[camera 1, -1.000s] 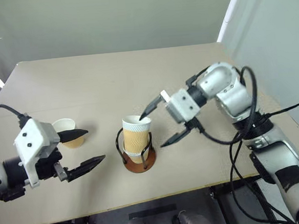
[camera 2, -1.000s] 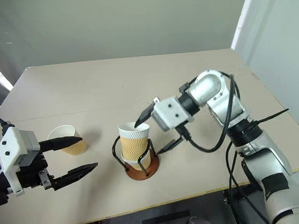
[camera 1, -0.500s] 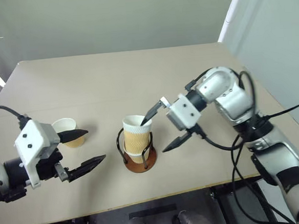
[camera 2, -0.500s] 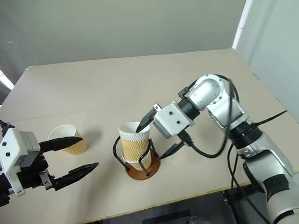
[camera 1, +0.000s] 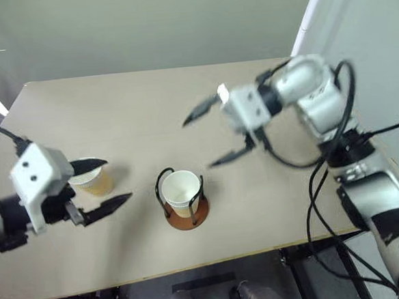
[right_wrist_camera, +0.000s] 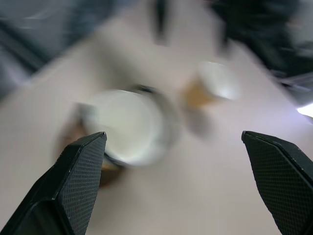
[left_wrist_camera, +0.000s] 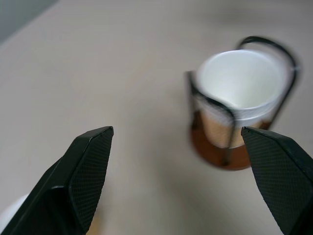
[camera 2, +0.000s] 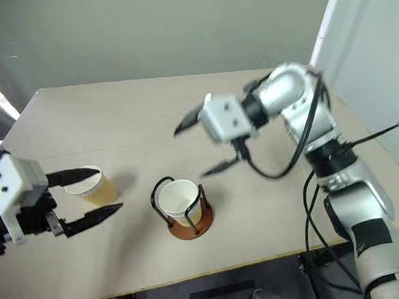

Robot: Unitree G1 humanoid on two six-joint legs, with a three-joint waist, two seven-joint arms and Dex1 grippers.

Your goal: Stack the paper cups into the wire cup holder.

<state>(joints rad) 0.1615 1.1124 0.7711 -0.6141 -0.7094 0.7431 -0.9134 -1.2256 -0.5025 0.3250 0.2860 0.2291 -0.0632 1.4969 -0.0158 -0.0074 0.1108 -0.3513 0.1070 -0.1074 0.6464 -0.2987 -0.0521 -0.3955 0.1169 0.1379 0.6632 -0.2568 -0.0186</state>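
Note:
A paper cup (camera 1: 181, 191) stands upright inside the wire cup holder (camera 1: 188, 217) near the table's front middle, its white inside showing; it also shows in the left wrist view (left_wrist_camera: 239, 83). Another paper cup (camera 1: 93, 181) stands on the table to the left. My left gripper (camera 1: 118, 178) is open beside that cup, one finger (camera 1: 89, 165) crossing in front of its rim, nothing held. My right gripper (camera 1: 198, 144) hangs open and empty above the table, up and to the right of the holder.
The tan table (camera 1: 135, 106) is bare behind the cups. Its front edge (camera 1: 194, 267) runs close below the holder. A pale wall and a white post (camera 1: 307, 19) stand at the back right.
My right gripper has lifted up and away from the cup's rim. The cup now sits lower in the holder. My left gripper has shifted slightly left and up, still open.

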